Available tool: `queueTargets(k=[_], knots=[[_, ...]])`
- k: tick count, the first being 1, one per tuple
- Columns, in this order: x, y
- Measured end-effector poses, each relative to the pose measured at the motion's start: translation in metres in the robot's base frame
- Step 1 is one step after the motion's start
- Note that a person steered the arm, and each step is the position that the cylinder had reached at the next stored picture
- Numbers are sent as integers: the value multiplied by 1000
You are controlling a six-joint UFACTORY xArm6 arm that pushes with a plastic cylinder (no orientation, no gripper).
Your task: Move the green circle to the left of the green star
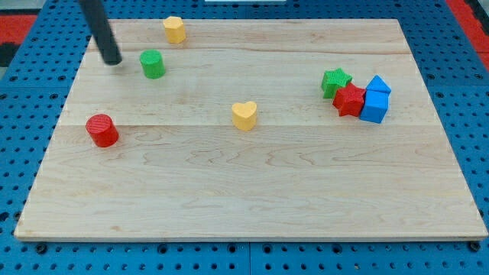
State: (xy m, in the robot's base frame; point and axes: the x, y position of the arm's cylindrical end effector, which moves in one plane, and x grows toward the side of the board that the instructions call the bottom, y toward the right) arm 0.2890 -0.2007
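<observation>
Wooden surface: near its top-left corner, my tip sits just left of the green circle block; green star block far right; no pincer shows.

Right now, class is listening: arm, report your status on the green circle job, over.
My tip just left of the green circle, not touching. Green star far right, clustered with red star and blue blocks. Yellow heart near the path.

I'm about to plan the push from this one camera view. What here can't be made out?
- Rod's upper part: cut off by the view's top edge; only my tip shows, left of the green circle block.
- Two blue blocks: pressed together, seam and shapes unclear.
- Green star block: lower edge hidden behind the red star block.
</observation>
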Motion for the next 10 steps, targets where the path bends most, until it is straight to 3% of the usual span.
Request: queueTargets(k=[1,2,3,4,5,6,7,9,10], knots=[[-3,115],[14,130],[-18,29],[41,17],[34,123],[21,134],[-3,184],[-51,199],[-3,249]])
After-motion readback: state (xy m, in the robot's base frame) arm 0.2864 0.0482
